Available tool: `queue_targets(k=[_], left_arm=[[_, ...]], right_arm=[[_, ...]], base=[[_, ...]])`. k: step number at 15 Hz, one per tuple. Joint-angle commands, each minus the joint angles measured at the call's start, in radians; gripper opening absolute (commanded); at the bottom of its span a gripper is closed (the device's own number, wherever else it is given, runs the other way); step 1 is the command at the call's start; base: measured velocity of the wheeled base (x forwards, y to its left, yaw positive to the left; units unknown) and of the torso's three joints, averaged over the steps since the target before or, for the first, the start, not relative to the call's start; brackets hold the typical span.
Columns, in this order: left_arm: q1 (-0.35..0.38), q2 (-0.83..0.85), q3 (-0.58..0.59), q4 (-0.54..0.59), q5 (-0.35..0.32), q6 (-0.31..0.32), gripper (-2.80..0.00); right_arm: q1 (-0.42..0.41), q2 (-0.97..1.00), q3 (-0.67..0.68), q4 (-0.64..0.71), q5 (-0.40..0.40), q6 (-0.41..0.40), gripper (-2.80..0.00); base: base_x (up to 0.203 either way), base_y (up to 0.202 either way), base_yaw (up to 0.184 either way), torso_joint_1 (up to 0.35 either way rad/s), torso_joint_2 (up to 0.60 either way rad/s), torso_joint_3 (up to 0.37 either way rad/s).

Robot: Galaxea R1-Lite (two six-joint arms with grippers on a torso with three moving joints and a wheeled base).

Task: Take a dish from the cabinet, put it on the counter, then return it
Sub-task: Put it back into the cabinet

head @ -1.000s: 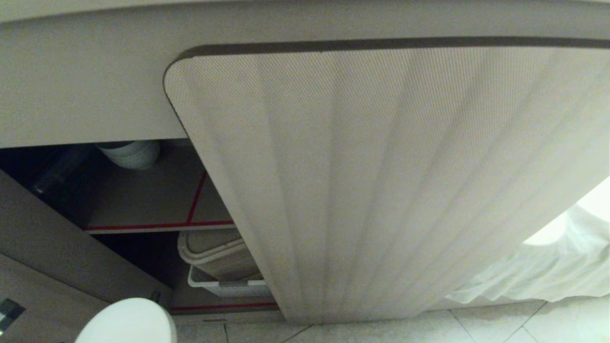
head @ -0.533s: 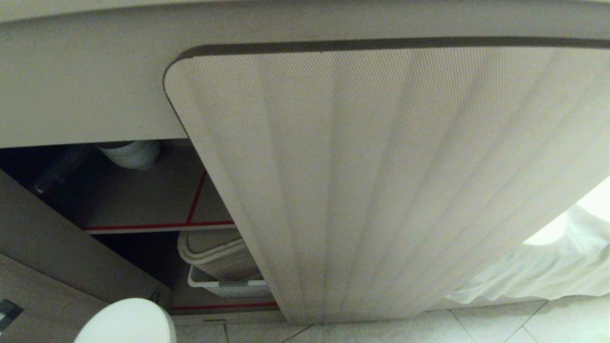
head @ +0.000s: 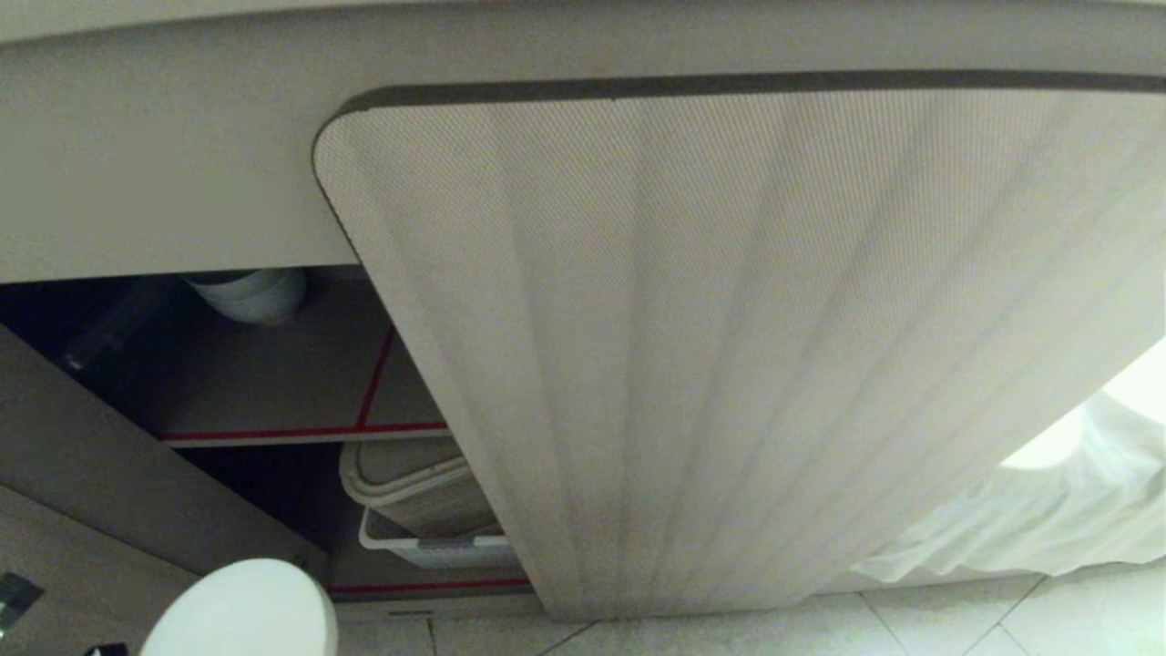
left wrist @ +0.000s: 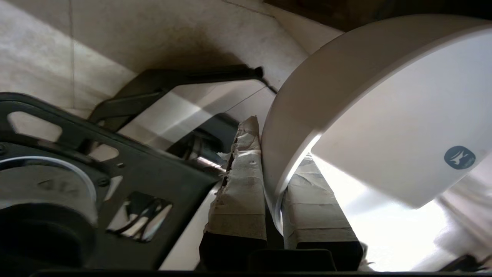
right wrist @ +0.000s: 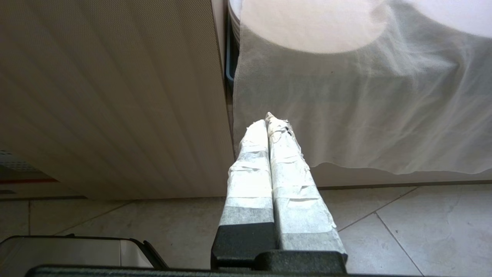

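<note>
Your left tool [left wrist: 273,173] is pinching the dish [left wrist: 369,115] by its rim, low in front of the open cabinet [head: 273,383], above the floor. Its taped fingers [left wrist: 242,184] flank the wall. Your right tool [right wrist: 271,125] hangs pressed together beside the ribbed door [right wrist: 107,96].

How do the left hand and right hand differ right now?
The left hand is shut on the rim of the white bowl, one taped finger on each side of the wall; the right hand is shut on nothing, its fingers pressed together. The left hand sits low by the open cabinet; the right hand points at the ribbed door and white cloth. Both have pale tape-wrapped fingers.
</note>
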Motion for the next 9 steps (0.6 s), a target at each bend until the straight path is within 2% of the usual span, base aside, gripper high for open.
queue_targets(k=[1, 9], left_arm=[[0.001, 0.029, -0.001, -0.024, 0.004, -0.029, -2.8], [0.005, 0.136, -0.045, -0.108, 0.009, -0.175, -2.8]], right_arm=[[0.0, 0.0, 0.0, 0.0, 0.0, 0.0, -2.8], [0.0, 0.0, 0.0, 0.0, 0.0, 0.0, -2.8]], base=[[0.0, 0.0, 0.0, 0.0, 0.0, 0.0], [0.0, 0.0, 0.0, 0.0, 0.0, 0.0]])
